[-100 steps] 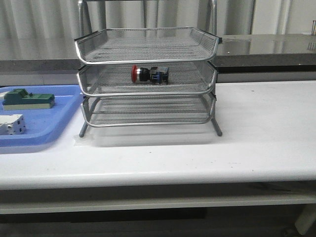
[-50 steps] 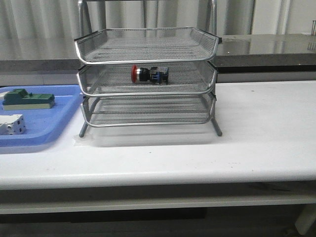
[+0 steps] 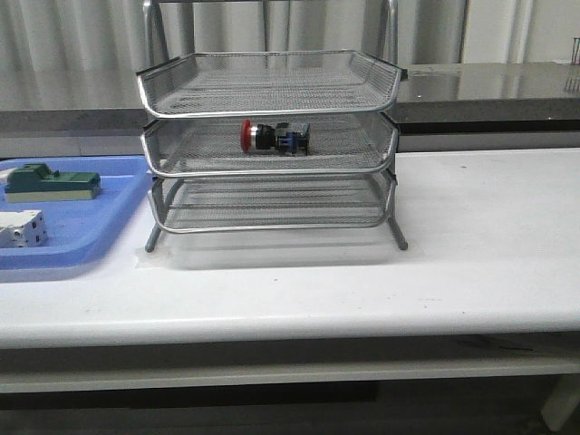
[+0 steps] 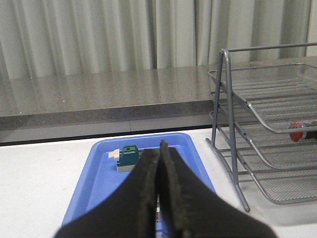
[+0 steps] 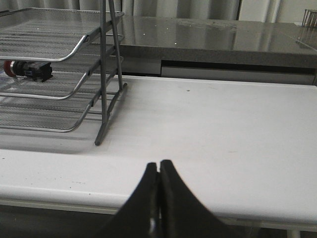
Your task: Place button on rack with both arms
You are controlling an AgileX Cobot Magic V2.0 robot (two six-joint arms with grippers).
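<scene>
on rack (image 3: 272,91) middle tier: button (image 3: 275,136) resting, placement looks done; left gripper (image 4: 159,163) and right gripper (image 5: 158,173) both closed, empty.

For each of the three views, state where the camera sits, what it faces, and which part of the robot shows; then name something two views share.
Front: faces the rack across the table; no robot part visible.
Left wrist: behind the shut left gripper, facing the blue tray.
Right wrist: behind the shut right gripper, facing bare table.
Shared: the button on the middle tier appears in all.

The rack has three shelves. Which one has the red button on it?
The middle shelf of the rack. The button lies there on its side; the top and bottom shelves hold nothing.
</scene>
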